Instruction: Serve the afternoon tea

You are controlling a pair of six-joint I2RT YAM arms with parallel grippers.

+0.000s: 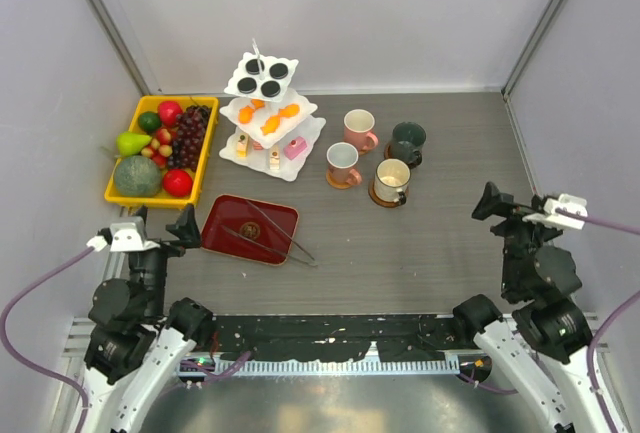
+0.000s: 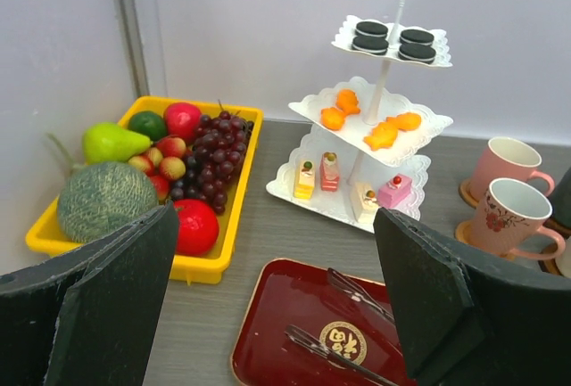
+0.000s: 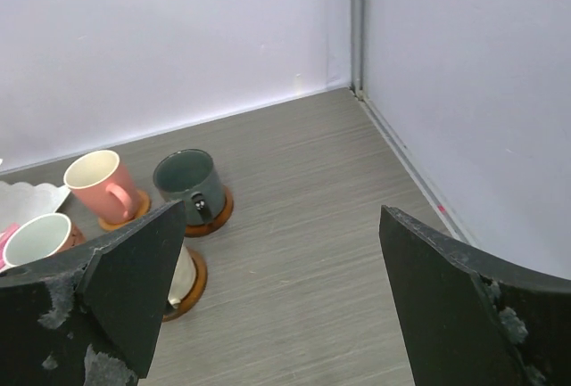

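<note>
- The desk (image 1: 430,243) (dark wood grain, walled on three sides) carries most of the service in its far half.
- The stand (image 2: 308,105) is upright at 11 o'clock from the desk's middle, with all three tiers loaded.
- The yellow tray (image 1: 208,158) of fruit (image 1: 185,133) sits at 9 to 10 o'clock, just beside the stand, and is no part of the tea.
- The red tray (image 1: 225,223) lies at 8 o'clock, with the tongs (image 1: 275,233) resting across it and their handle end past its near-right edge.
- The left fingers (image 1: 160,228) hang over the near-left corner, spread wide with nothing between them.
- The right fingers (image 1: 515,208) hang at 4 o'clock, also spread wide and empty, well apart from the mugs.
- At 12 to 1 o'clock, near the stand, a pink mug (image 1: 358,130) and a green mug (image 1: 408,141) stand behind.
- A second pink mug (image 1: 342,163) and a beige mug (image 1: 391,181) stand in front of them; all four are upright.
- Round brown coasters (image 3: 219,217) lie one under each mug.
- The black round pastries (image 1: 262,75) fill the top tier, the orange pastries (image 1: 270,118) the middle, and the pink and cream pastries (image 1: 295,148) the bottom.
- With nothing loose or out of place, I judge the serving done or nearly so.
- The next move probably calls only for keeping both arms back. If a mug needs touching up, the right arm would reach toward 11 o'clock.
</note>
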